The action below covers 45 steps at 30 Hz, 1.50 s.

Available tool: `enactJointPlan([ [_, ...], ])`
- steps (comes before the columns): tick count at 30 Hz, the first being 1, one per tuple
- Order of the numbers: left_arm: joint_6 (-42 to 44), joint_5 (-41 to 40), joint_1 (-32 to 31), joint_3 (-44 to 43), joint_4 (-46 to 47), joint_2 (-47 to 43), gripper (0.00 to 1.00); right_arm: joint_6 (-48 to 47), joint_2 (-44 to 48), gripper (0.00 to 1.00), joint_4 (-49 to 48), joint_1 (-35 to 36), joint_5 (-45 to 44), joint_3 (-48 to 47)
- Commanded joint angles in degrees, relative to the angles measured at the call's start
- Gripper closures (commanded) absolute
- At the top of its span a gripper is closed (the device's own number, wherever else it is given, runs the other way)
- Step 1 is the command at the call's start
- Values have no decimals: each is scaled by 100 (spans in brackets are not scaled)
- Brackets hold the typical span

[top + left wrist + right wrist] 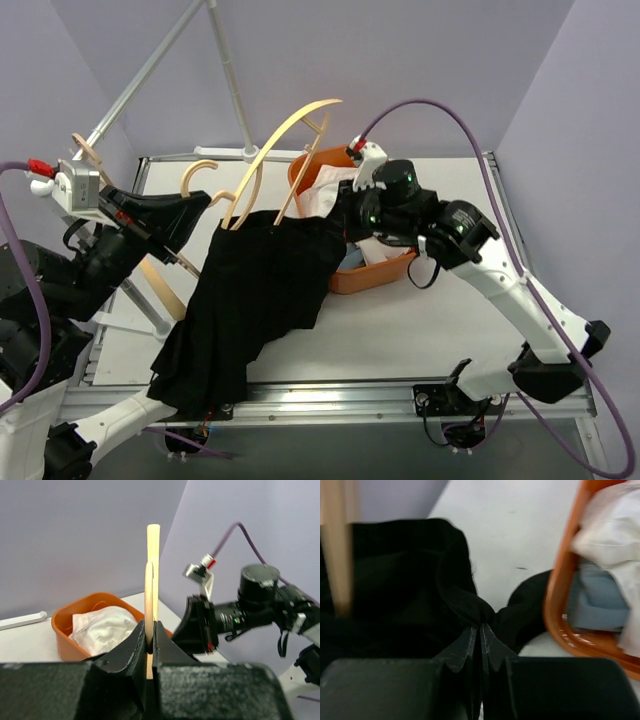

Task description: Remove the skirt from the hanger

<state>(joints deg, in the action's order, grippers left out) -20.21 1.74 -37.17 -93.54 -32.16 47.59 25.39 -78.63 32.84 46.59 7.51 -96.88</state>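
My left gripper is pressed shut on the hanger, holding it raised and tilted above the table; my right gripper is pinching a fold of the skirt at its upper edge, just beside the basket; the skirt hangs from the hanger and trails down to the near table edge. To do this well, I judge the left clamp should stay firm as an anchor; the right pinch should draw the waistband sideways off the hanger's end, not straight down; I would pull slowly, since the cloth could snag the hanger or catch the basket.
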Motion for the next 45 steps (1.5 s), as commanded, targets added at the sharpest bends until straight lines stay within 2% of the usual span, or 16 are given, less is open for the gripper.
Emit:
enactJointPlan([
  [1, -509, -270, -19, 72, 1431, 224, 98, 895, 584, 100, -1006, 359, 392, 554],
  [3, -642, -472, -10, 195, 1861, 250, 98, 1090, 891, 100, -1322, 447, 348, 1054],
  [6, -783, -902, -18, 91, 2056, 382, 98, 1170, 1121, 100, -1245, 544, 199, 1372],
  [12, -915, -1334, -19, -279, 2319, 830, 98, 890, 1139, 100, -789, 676, 278, 1321],
  [17, -915, -1088, -18, -700, 2347, 1076, 98, 687, 1131, 100, -489, 685, -415, 839],
  [19, -915, -974, -19, -832, 2198, 1086, 98, 442, 938, 100, -411, 685, -556, 288],
  [25, -836, -1026, -10, -772, 1593, 550, 98, -400, 375, 100, -233, 667, -2296, -981],
  [30, -581, -1369, -18, -570, 765, -20, 98, -1350, 59, 100, -1120, 650, -3209, -1657],
  [33, -563, -1492, -19, -368, 361, -302, 98, -2053, 32, 100, -2077, 650, -3588, -1755],
  [34, -563, -1492, -19, -324, 203, -347, 98, -2247, 49, 100, -2706, 650, -3772, -1729],
  [40, -432, -1422, -10, -95, -273, -479, 98, -4118, -143, 100, -5011, 650, -4029, -1754],
  [45, -230, -1387, -10, 11, -308, -400, 98, -5698, -995, 100, -5893, 650, -4012, -2720],
])
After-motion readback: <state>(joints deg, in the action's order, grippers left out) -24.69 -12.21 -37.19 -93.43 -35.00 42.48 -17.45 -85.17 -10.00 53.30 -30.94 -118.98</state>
